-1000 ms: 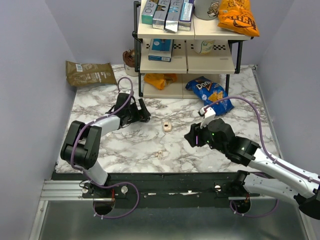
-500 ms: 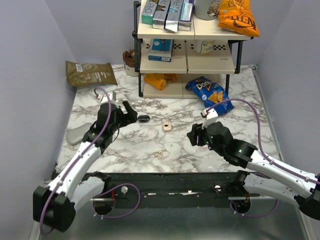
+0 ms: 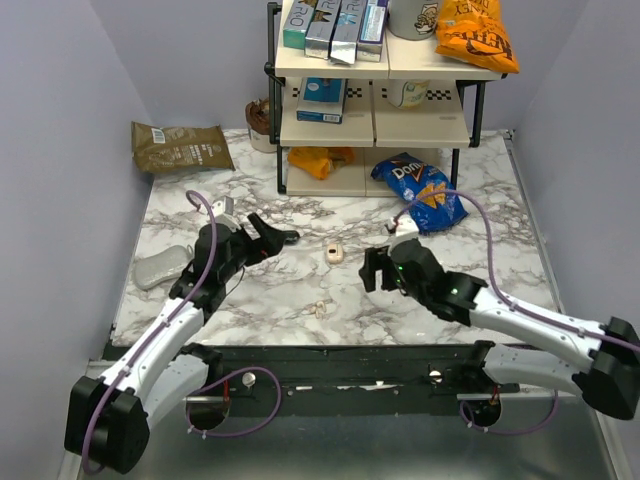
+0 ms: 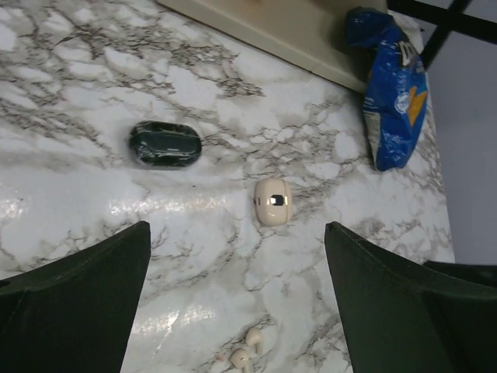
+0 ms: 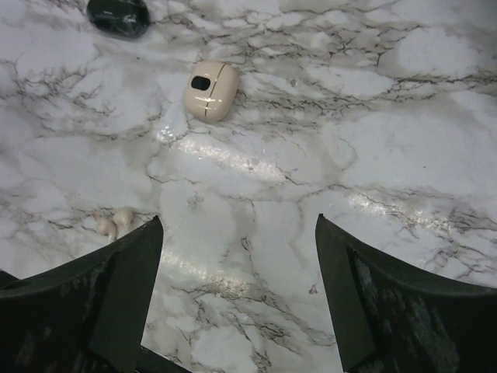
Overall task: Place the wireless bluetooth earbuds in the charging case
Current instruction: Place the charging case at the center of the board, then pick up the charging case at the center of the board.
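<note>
The charging case [image 3: 334, 254] is a pale beige pebble lying shut on the marble, also in the left wrist view [image 4: 272, 201] and the right wrist view [image 5: 210, 90]. The cream-white earbuds [image 3: 320, 308] lie together nearer the front, loose on the table [image 4: 247, 346] [image 5: 112, 223]. A dark glossy oval item [image 3: 288, 237] [image 4: 165, 144] [image 5: 118, 15] lies left of the case; separate black buds do not show. My left gripper [image 3: 268, 236] [image 4: 237, 227] is open and empty just left of the dark item. My right gripper [image 3: 372, 270] [image 5: 239, 219] is open and empty, right of the case and earbuds.
A black-framed shelf rack [image 3: 375, 110] with boxes and snacks stands at the back. A blue chip bag [image 3: 420, 190] [image 4: 392, 85] lies in front of it. A brown bag [image 3: 180, 146] is at the back left. A grey flat object [image 3: 160, 268] lies by the left wall.
My left gripper has drawn back to the left and the dark oval item now lies free on the table. My right gripper has come down a little, still right of the case and earbuds.
</note>
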You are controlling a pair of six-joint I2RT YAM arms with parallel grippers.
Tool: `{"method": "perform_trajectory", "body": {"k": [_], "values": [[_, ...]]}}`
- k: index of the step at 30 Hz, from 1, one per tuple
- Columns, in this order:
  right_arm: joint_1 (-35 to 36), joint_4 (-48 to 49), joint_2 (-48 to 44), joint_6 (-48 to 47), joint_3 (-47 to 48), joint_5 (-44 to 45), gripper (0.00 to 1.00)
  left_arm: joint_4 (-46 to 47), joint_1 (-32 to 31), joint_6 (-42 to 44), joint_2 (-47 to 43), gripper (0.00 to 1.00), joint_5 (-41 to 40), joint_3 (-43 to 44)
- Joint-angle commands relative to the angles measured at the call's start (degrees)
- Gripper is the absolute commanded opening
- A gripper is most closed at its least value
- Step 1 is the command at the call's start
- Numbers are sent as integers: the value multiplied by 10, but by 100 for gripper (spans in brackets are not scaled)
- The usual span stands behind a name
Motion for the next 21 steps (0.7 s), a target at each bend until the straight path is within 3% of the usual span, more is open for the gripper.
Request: {"method": "perform_trajectory", "body": {"k": [1, 7, 9, 10, 11, 14, 17, 19, 21], "values": [[-3, -5, 85, 42, 73, -23, 87, 83, -4, 52, -16, 99, 141, -17], [-9, -8, 132, 67, 97, -28, 86, -63, -61, 197, 107, 99, 120, 128], [-15, 8, 143, 69, 88, -43, 74, -85, -62, 209, 148, 92, 120, 162], [-20, 15, 148, 70, 83, -47, 67, -86, -62, 209, 160, 86, 119, 168], [-24, 22, 155, 70, 76, -51, 50, -85, -63, 207, 181, 73, 119, 173], [-37, 50, 179, 71, 54, -82, 23, -73, -70, 193, 224, 35, 113, 179], [-47, 81, 206, 83, 37, -95, 1, -55, -87, 172, 271, 9, 93, 177], [-60, 108, 223, 89, 36, -102, 1, -46, -94, 152, 298, 0, 75, 181], [-69, 132, 246, 94, 41, -98, 1, -42, -105, 141, 336, 0, 55, 194]]}}
